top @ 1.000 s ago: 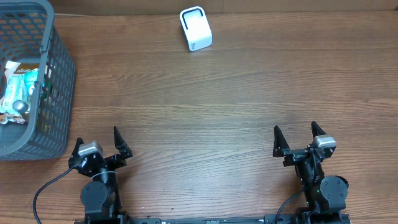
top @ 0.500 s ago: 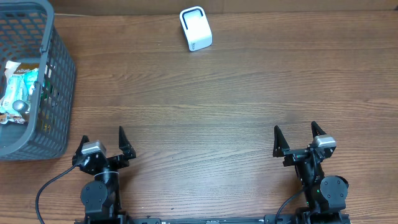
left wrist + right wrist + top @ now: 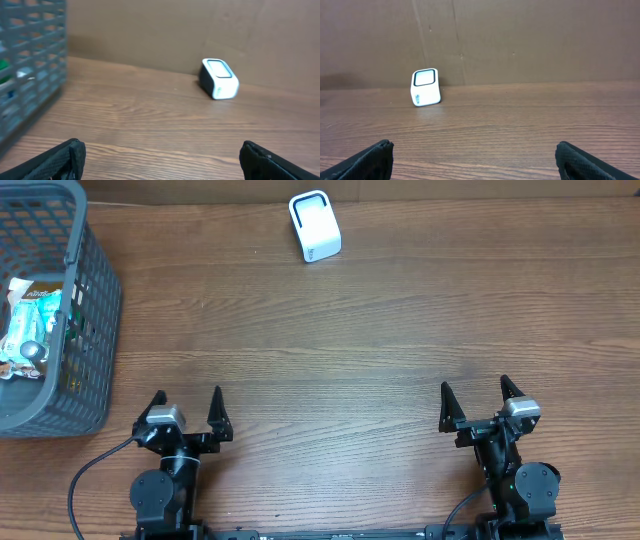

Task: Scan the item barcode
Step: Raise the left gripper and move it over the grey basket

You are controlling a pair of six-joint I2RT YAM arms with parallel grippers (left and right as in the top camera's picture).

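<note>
Left claw [image 3: 189,396] and right claw [image 3: 475,385] are spread and empty at 6 o'clock above the bench [image 3: 350,340]. Plastic packets [image 3: 28,320] are lying in the grey basket [image 3: 103,290] at 9 o'clock, with the barcode scanner [image 3: 315,226] at 12. The packets are probably light, soft and slippery, so pinching a sealed edge looks best.

Black end effectors [image 3: 189,392], silver wrist blocks [image 3: 163,417], black cables [image 3: 82,483]
</note>
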